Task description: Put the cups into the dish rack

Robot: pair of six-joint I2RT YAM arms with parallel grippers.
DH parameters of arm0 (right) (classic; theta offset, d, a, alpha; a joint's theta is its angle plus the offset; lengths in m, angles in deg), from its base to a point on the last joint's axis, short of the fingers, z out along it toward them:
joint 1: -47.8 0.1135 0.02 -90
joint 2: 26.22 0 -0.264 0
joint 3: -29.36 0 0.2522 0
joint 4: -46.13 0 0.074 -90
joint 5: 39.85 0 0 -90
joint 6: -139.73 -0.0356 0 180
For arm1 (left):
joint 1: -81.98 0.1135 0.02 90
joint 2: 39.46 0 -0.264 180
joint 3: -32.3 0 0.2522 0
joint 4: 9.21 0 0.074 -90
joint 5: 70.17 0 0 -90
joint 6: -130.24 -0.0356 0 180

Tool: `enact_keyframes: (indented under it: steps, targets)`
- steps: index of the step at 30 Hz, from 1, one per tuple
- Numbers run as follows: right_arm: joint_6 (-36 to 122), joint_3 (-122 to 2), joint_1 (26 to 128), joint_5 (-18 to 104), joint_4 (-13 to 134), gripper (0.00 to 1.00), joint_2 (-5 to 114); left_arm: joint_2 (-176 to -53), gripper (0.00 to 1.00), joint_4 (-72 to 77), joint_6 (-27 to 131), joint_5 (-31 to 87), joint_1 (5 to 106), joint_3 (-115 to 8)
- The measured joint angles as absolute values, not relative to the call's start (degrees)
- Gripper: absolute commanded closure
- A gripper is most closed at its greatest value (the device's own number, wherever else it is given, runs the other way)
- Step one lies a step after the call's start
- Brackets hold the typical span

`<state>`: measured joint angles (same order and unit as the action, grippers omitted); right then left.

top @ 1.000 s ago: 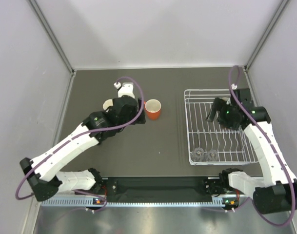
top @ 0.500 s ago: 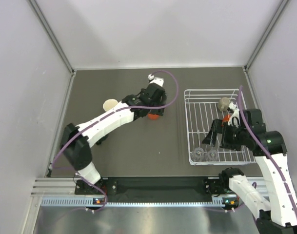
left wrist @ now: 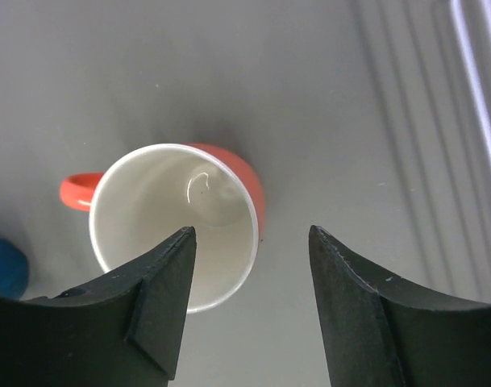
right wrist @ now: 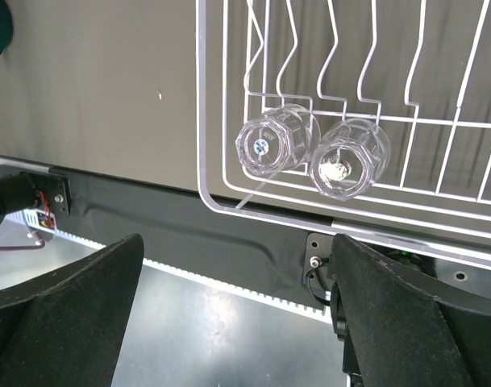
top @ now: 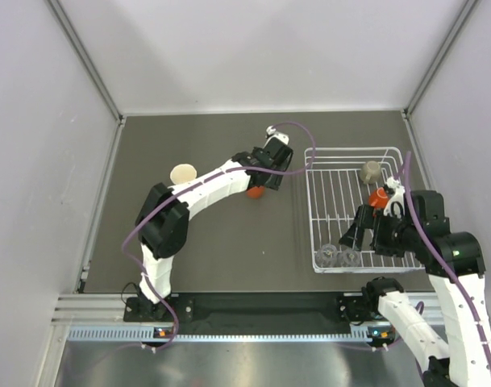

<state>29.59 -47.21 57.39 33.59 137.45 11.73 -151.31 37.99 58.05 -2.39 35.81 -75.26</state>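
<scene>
Glossy orange mug [left wrist: 179, 203], clear glasses [right wrist: 279, 145], wire rack [right wrist: 200, 97].

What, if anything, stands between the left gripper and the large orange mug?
Nothing visible does. The left gripper hangs open right over the large orange mug, its fingers either side of one stretch of the rim, with bare table around.
</scene>
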Motion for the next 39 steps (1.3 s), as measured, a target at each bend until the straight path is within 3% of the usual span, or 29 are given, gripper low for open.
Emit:
enact_keyframes:
  steps: [9,12,13,16,24,30,39]
  targets:
    - [28.50,-47.06,57.39,33.85,137.47,0.00,10.66,-157.11,0.49,38.18,56.25,-3.94,35.81,-75.57]
    - [28.21,-47.06,57.41,34.05,137.49,0.00,10.53,-158.00,0.66,38.23,55.40,-4.33,35.90,-76.03]
    - [28.11,-47.06,57.41,34.11,137.49,0.00,10.55,-158.33,0.78,38.12,55.16,-4.22,35.98,-76.36]
    - [28.06,-47.06,57.41,34.20,137.49,0.00,10.55,-159.44,1.00,39.25,55.10,-4.07,36.16,-77.80]
    - [27.71,-47.06,57.41,34.16,137.49,0.00,11.32,-160.36,1.00,42.03,54.70,-3.26,36.59,-82.24]
    - [27.62,-46.53,57.39,32.82,137.25,0.00,13.50,-158.24,1.00,45.61,55.79,3.91,37.69,-88.25]
    - [27.52,-45.51,57.41,28.61,133.27,0.00,18.81,-138.88,1.00,44.89,58.61,20.58,40.31,-90.08]
